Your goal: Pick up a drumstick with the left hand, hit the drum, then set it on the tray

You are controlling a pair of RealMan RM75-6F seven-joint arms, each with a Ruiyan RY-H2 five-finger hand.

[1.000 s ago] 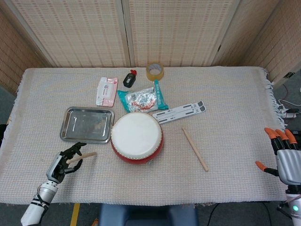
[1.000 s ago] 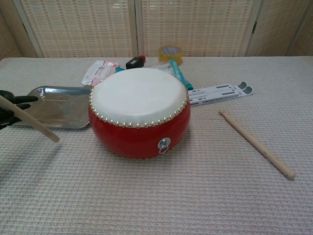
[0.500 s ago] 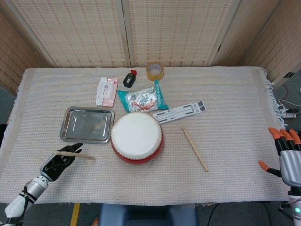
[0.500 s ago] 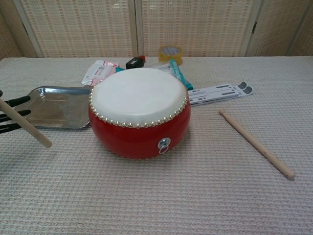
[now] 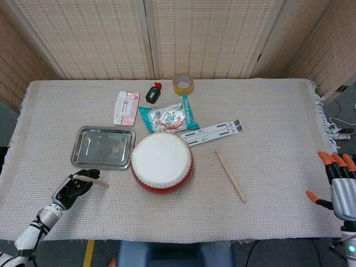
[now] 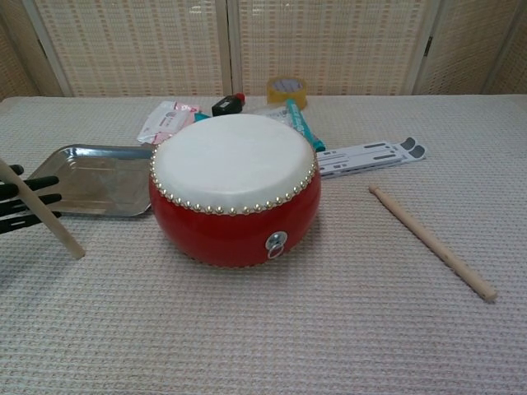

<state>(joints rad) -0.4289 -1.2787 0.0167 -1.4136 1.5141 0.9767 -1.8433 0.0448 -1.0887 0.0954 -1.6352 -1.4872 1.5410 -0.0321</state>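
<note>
My left robot hand [image 5: 71, 188] grasps a drumstick [image 5: 90, 179] near the desk's [image 5: 267, 133] front left, just in front of the tray [image 5: 103, 147] and left of the drum [image 5: 162, 162]. My right robot hand [image 5: 338, 186] hangs released, fingers apart, off the desk's right edge. A second stick [image 5: 231, 176] lies right of the drum.

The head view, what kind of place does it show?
Probably an indoor robot test setup, not a home: a cloth-covered table set before woven folding screens, with props laid out, such as a red drum, a metal tray and tape.
</note>
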